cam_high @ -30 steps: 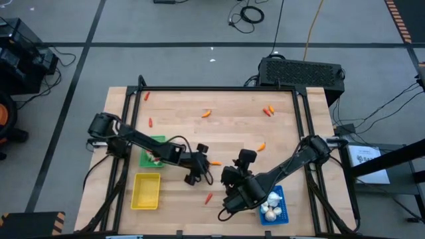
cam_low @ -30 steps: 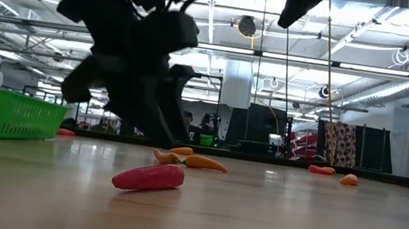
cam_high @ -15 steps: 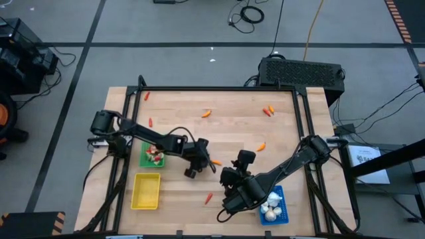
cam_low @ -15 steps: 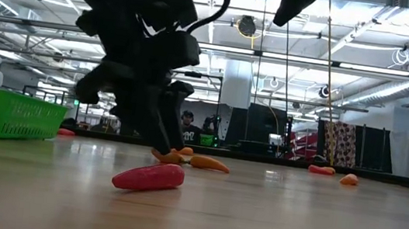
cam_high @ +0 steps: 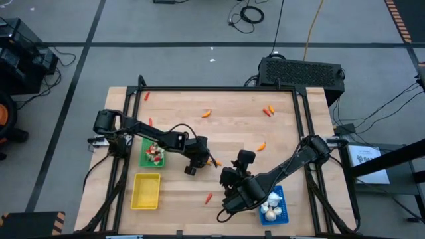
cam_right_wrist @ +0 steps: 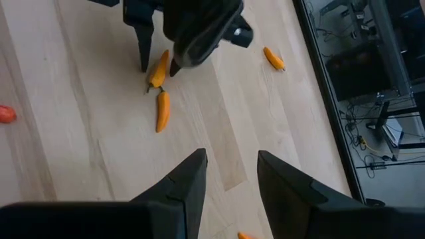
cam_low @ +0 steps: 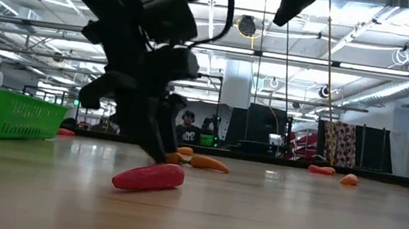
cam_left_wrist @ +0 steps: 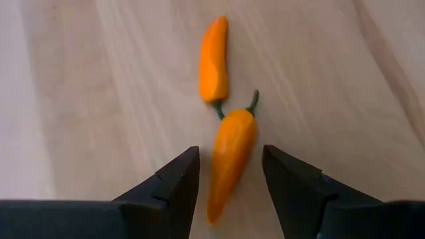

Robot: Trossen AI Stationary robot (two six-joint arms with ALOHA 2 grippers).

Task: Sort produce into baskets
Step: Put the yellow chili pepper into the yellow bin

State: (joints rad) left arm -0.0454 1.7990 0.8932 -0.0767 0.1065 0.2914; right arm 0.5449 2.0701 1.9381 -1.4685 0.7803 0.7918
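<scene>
Two orange toy peppers lie end to end on the wooden table (cam_high: 219, 133) near its middle. My left gripper (cam_left_wrist: 229, 179) is open and low over them (cam_high: 210, 159). Its fingers stand on either side of the nearer pepper (cam_left_wrist: 229, 156) without touching it, and the other pepper (cam_left_wrist: 214, 60) lies just beyond. My right gripper (cam_right_wrist: 229, 172) is open and empty to the right of them (cam_high: 240, 166). The green basket (cam_high: 153, 153) holds a few pieces, the yellow basket (cam_high: 146, 190) shows none, and the blue basket (cam_high: 273, 206) holds white garlic bulbs.
A red pepper (cam_high: 208, 198) lies near the front, close in the low view (cam_low: 148, 176). More orange and red pieces lie scattered: at mid right (cam_high: 261, 146), at far right (cam_high: 267, 111), at far middle (cam_high: 206, 113) and at far left (cam_high: 147, 95). A black frame rims the table.
My left gripper has moved toward the table's far edge and a little right, to the two orange peppers, and now straddles one of them. The peppers have not moved.
</scene>
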